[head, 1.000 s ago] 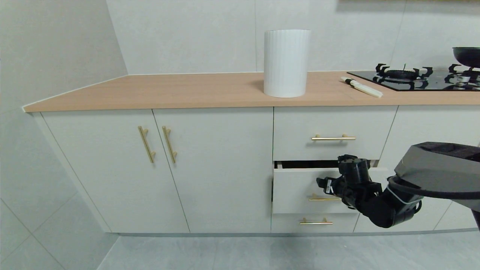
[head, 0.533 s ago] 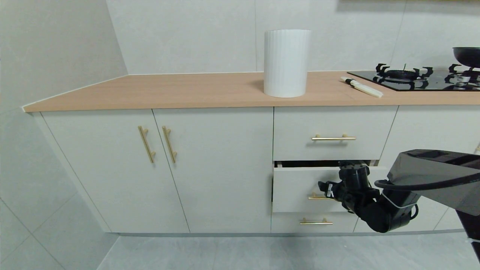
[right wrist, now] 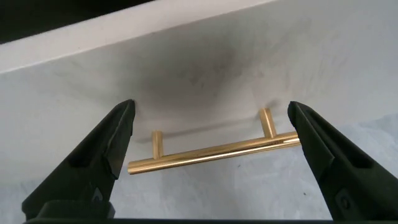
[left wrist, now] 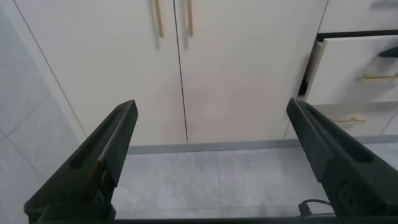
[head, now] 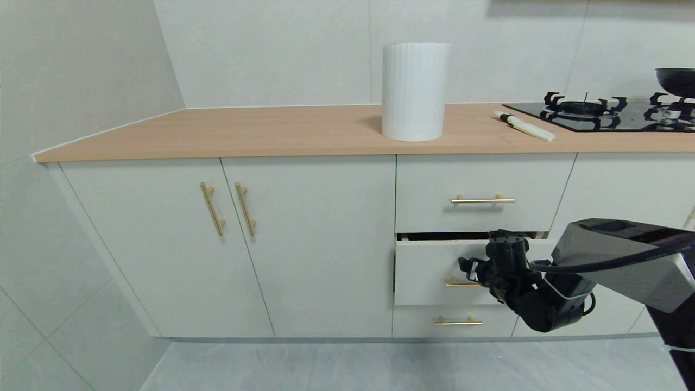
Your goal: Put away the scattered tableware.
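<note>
R claw (right wrist: 210, 109) spread wide at ajar mid drawer (head: 429, 271), facing its handle (right wrist: 214, 152); contact, I can't tell. L claw (left wrist: 211, 104) wide too, low, left of drawer. Knife (head: 524, 126) on table (head: 244, 130), above drawer.

Black gas hob (head: 597, 123), dark pan (head: 676, 81) on it, wooden countertop (head: 244, 133)

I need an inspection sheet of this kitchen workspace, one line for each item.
Surface: light wooden countertop over white cabinets.
Job's things: cream utensil with black band lies on countertop near hob; white middle drawer with brass bar handle slightly open.
Clutter: tall white ribbed cylinder stands on countertop.
Grippers: right gripper open, facing that handle; left gripper open, low before those cabinets.
Cables: black cable loops along right arm.
Surroundings: black gas hob, dark pan, grey tiles.
</note>
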